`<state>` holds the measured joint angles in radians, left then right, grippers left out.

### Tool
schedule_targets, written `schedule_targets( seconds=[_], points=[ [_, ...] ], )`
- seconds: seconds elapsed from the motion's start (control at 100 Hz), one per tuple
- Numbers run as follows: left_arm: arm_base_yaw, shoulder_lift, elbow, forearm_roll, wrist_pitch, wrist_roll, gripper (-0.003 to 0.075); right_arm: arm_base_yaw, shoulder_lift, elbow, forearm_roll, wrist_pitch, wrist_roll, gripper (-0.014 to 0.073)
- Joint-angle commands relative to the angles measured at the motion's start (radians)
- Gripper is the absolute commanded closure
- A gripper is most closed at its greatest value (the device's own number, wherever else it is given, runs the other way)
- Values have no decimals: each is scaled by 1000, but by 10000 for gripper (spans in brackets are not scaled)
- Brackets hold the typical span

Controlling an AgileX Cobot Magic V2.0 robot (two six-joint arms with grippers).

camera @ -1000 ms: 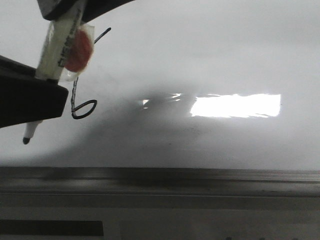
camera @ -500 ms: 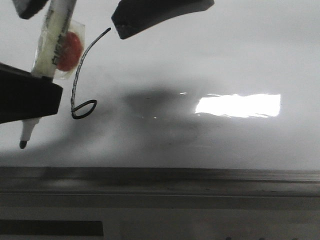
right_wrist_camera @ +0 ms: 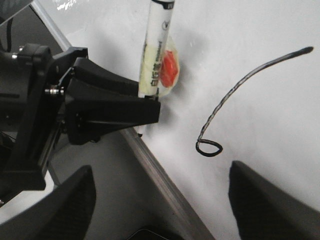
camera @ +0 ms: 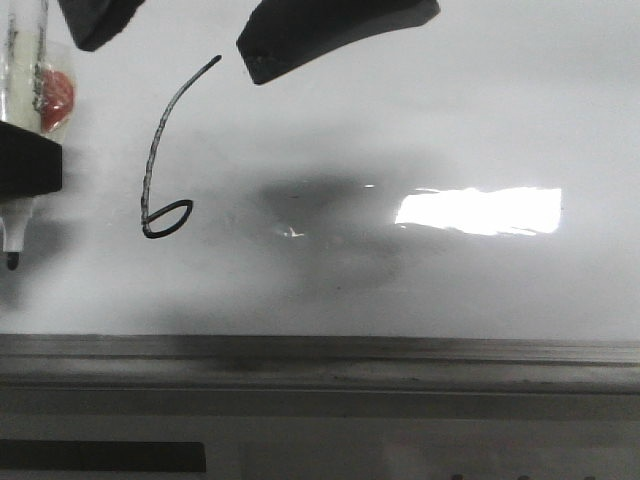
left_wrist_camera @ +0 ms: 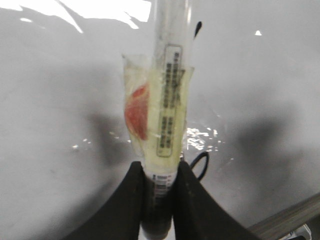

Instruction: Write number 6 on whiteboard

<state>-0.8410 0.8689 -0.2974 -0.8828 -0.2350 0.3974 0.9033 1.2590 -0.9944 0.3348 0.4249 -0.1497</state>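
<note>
The whiteboard [camera: 480, 120] fills nearly everything in front of me, a glossy white-grey sheet with a grey metal rail [camera: 320, 350] running along its lower edge. A bright rectangular glare [camera: 478, 211] sits on the right half of the board, with soft dark shadows spread across the middle.

My left gripper [left_wrist_camera: 159, 180] hangs at the board's left edge, its two black fingers [left_wrist_camera: 131, 200] clamped tight around a white marker [left_wrist_camera: 167, 125]. The marker stands nearly upright, its black tip [camera: 12, 262] pointing down toward the rail, close over the board's surface; I cannot tell whether the tip touches it. A clear wrapper with a red-orange patch [left_wrist_camera: 137, 112] is taped to the marker's barrel just above my fingers.

My right gripper [right_wrist_camera: 160, 200] is up near the board's top edge, its two dark fingers [camera: 335, 30] spread well apart with nothing between them.

The number 6 [camera: 160, 160] is drawn in thin black line on the left part of the board, between the marker and the glare. Its long stem curves down from the upper right and closes in a small flattened loop [camera: 168, 220] at the bottom, well above the rail. From my right wrist the same figure [right_wrist_camera: 240, 100] shows whole, just beside the marker and apart from it.
</note>
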Motion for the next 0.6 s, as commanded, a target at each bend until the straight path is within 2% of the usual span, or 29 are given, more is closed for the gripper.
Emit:
schedule_targets(
  seconds=[0.0,0.15,0.49,0.56,0.59],
  points=[
    [45,-4,-27,5,21,-6,741,-5,-30,-29,7,-46,-8,104],
    [99,-4,-27,5,107,-6,741,-5,-30,-29,7,-46,-8,104],
    [115,43,-27,19,95,-6,734,-5,-30,-29,7,-50,-8,104],
    [115,58,-29,19,93,-6,671,-5,-30,-29,7,-50,-8,104],
    [115,63,-33,17,93,-6,613,-5,-30,-29,7,-50,-8,104]
  ],
)
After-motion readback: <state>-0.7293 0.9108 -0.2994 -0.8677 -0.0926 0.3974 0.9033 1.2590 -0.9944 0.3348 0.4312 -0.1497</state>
